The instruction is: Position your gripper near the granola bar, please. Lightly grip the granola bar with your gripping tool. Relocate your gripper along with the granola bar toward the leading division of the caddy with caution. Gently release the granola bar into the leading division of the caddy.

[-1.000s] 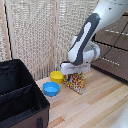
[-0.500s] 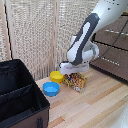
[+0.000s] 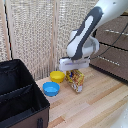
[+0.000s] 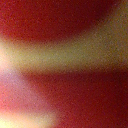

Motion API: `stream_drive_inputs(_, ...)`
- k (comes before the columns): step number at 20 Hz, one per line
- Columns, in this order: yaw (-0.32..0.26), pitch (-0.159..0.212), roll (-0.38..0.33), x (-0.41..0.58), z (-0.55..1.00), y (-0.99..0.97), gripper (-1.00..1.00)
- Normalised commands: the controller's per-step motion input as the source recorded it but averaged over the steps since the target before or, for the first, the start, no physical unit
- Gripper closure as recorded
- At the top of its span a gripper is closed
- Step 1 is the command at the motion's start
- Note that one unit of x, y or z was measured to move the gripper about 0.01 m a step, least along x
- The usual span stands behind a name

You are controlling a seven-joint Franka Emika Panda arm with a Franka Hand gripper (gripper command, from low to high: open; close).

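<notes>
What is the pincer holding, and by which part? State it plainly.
The granola bar, by its top. The pincer sits over the top of the upright granola bar, but its fingers are hidden, and the wrist view is only a red and yellow blur.

From the bar [image 3: 75, 80], bare table [image 3: 95, 107] lies open at five o'clock. The bowls [image 3: 51, 88] crowd its nine o'clock side, toward the caddy [image 3: 20, 100].

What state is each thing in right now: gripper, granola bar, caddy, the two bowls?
gripper: closed on the top of the granola bar; fingers hidden
granola bar: held upright, lifted off the table
caddy: open-topped, nothing visible in the compartments
yellow bowl: upright, looks empty
blue bowl: upright, empty
</notes>
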Motion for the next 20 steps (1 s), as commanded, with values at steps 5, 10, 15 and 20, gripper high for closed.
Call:
stream_drive_inputs(5, -0.097, -0.007, -0.025, 0.224, 1.00, 0.11, 1.00)
stream_drive_inputs(10, -0.097, -0.005, -0.012, 0.213, 0.98, 0.30, 1.00)
stream_drive_inputs(15, -0.192, -0.037, 0.010, -0.011, 0.76, 0.44, 1.00)
stream_drive_inputs(20, -0.202, -0.008, 0.078, -0.035, 0.53, 0.34, 1.00)
